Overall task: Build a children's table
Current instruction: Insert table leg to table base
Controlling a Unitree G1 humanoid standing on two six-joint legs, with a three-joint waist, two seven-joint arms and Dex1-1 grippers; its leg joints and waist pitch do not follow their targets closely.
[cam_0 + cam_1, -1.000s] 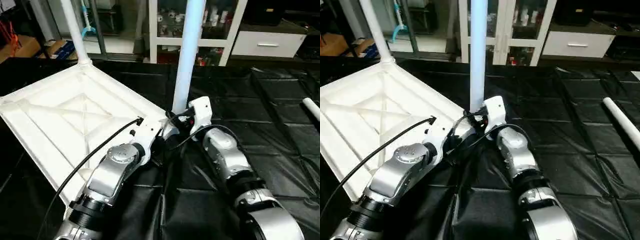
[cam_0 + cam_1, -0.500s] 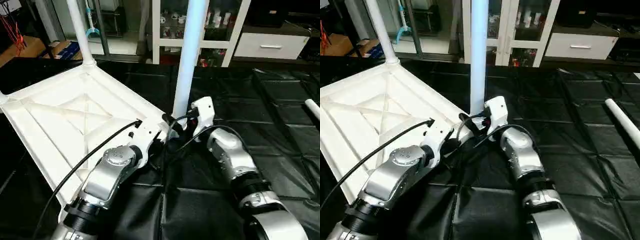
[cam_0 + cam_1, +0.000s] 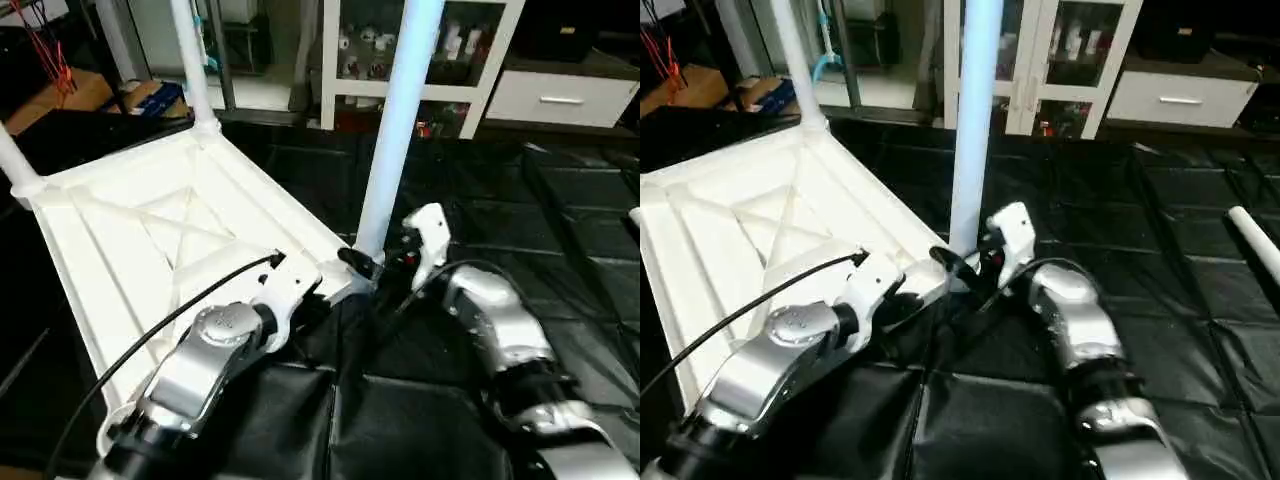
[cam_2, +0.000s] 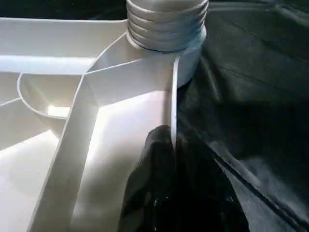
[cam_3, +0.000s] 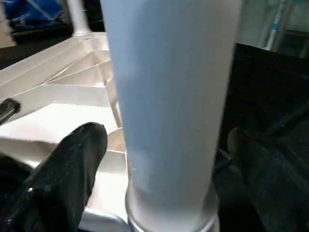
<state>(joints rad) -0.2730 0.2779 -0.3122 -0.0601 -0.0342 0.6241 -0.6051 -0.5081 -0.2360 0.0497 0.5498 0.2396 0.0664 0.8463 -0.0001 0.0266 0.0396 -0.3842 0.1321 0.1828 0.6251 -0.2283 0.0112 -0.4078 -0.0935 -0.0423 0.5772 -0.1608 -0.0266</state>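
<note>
The white table top (image 3: 130, 230) lies upside down on a black cloth, X-ribs facing up. Three white legs stand in its corner sockets: one at the near corner (image 3: 395, 130), one at the far corner (image 3: 192, 70), one at the left corner (image 3: 15, 165). My left gripper (image 4: 166, 142) is shut on the top's thin rim wall (image 4: 175, 96), just below the near socket's screw thread (image 4: 166, 24). My right gripper (image 5: 166, 159) is open. Its fingers (image 5: 72, 159) stand on either side of the near leg's base (image 5: 169, 96) without touching it.
A loose white leg (image 3: 1252, 240) lies on the black cloth (image 3: 560, 220) at the right. Behind the cloth stand a white glass-door cabinet (image 3: 420, 50) and a white drawer unit (image 3: 560, 95). Boxes and cables sit at the far left.
My right gripper's fingers have spread wider around the near leg's base. The left gripper keeps its grip on the rim. The head camera has shifted, moving the whole picture.
</note>
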